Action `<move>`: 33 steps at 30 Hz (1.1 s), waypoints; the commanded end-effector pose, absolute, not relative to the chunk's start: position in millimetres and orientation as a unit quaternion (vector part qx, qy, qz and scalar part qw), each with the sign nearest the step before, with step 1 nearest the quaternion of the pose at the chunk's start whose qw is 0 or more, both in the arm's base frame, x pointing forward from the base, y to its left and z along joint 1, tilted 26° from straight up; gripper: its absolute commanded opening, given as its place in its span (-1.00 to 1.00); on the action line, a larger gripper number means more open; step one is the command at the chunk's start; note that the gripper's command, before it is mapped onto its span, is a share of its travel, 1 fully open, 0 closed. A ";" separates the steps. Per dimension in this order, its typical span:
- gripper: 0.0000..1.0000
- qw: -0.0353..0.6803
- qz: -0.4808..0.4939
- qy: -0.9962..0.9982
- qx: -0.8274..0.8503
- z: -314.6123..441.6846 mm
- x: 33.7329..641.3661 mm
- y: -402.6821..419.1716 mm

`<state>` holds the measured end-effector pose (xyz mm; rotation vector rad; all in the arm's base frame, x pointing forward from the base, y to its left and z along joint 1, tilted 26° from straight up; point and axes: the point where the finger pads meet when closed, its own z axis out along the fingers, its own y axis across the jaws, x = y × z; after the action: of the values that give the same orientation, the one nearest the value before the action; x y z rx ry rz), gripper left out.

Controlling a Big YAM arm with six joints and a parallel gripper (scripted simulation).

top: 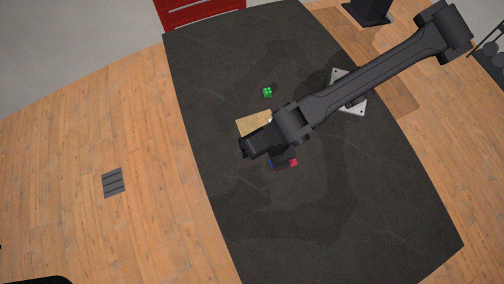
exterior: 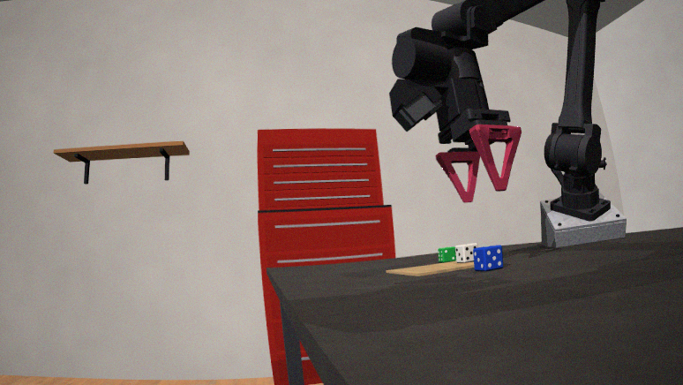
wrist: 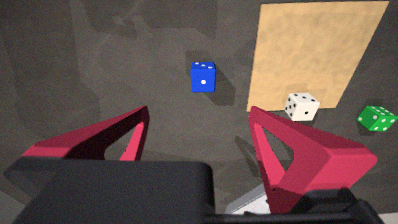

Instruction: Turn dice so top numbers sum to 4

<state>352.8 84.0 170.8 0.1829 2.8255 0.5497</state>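
The blue die [top: 270, 163] [exterior: 488, 258] [wrist: 203, 78] stands on the table beside the tan mat [top: 251, 122] [exterior: 415, 271] [wrist: 305, 50], apparently with one pip on top. The white die [top: 269, 120] [exterior: 466, 253] [wrist: 302, 107] is at the mat's edge, apparently with one on top; I cannot tell if it is fully on. The green die [top: 267, 92] [exterior: 446, 254] [wrist: 377, 119] is on the table off the mat, apparently with four on top. My gripper [exterior: 484, 194] [wrist: 199, 112] is open and empty, high above the table. The arm partly hides mat, white die and blue die in the top view.
The grey base plate [top: 353, 108] [exterior: 585, 231] carries the arm at the side of the dark table [top: 299, 225] [exterior: 430, 325]. A red drawer cabinet [top: 200, 15] [exterior: 325, 238] stands beyond the table, and a wooden shelf [exterior: 123, 150] hangs on the wall.
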 end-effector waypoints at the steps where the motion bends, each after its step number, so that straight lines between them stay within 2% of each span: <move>1: -0.11 0.138 0.183 0.972 0.057 167.2 357.2 75.4; 4: -0.11 0.155 0.187 0.969 0.047 182.6 357.7 80.5; 33: -0.11 0.153 0.187 0.969 0.049 183.6 357.3 81.2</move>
<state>351.5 81.5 165.5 0.1644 2.8320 0.5408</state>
